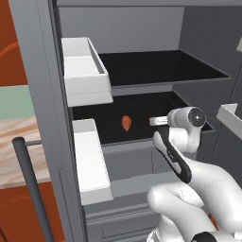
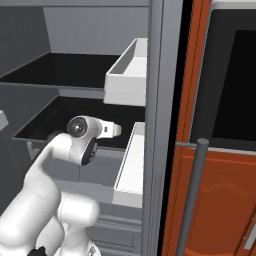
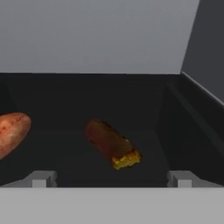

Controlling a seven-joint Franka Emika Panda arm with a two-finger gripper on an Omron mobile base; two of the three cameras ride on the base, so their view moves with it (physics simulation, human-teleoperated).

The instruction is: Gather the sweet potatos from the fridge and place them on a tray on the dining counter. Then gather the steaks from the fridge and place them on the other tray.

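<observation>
While its jaws are standing wide apart and gripping nothing, the end effector [image 3: 111, 180] is reaching into the open fridge [image 1: 45, 94] at the level of the lower dark shelf [image 1: 113, 130]. Directly ahead, between the two fingertips [image 3: 41, 179], a dark brown sweet potato [image 3: 112, 144] is lying on that shelf, its long axis running diagonally across the line of approach. A second, orange-red sweet potato [image 3: 11, 131] is sitting off to the left. The nearer, centred one is looking like the likelier target; a wrist roll would probably be needed to square the jaws across it.
</observation>
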